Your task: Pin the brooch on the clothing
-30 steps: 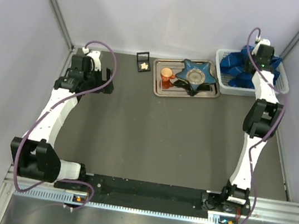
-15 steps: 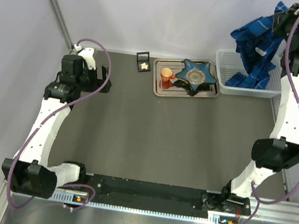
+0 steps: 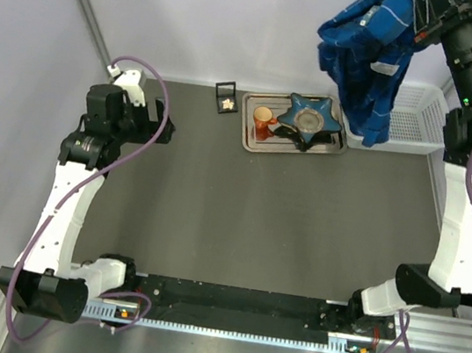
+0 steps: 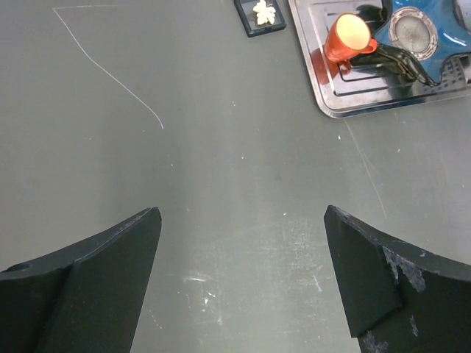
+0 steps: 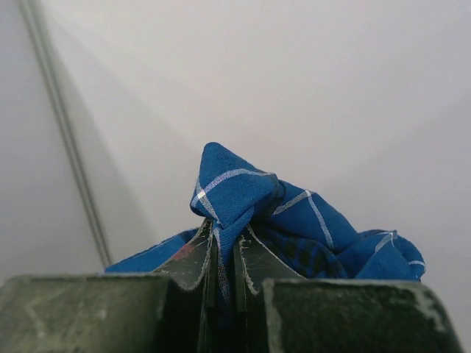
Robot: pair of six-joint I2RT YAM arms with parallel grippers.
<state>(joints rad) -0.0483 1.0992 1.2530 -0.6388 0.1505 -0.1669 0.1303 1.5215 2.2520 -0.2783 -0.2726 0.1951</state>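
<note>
So the right gripper (image 3: 422,16) is way up high in the far right corner, and it's clamped tight on a bunched fold of the plaid shirt (image 3: 367,54). In the right wrist view the two fingers (image 5: 193,263) are pressed together with blue cloth squeezed between them and a peak of fabric sticking up past the tips. The rest of the shirt hangs down in a crumpled bundle over the white basket (image 3: 414,123). Can't tell from above whether the bottom edge touches the basket or not.

The left gripper (image 3: 158,124) is over on the far left side of the dark table (image 3: 255,224), fingers spread wide apart with nothing in them, just bare tabletop between them in the wrist view.

The brooch (image 3: 228,102) is a tiny pale gold thing sitting in a little black box (image 3: 222,90) at the back of the table, just left of a metal tray (image 3: 249,139). It's well apart from the shirt and from both grippers. On the tray there's an orange cup (image 3: 264,120) and a blue star-shaped dish (image 3: 311,117) right beside it.
</note>
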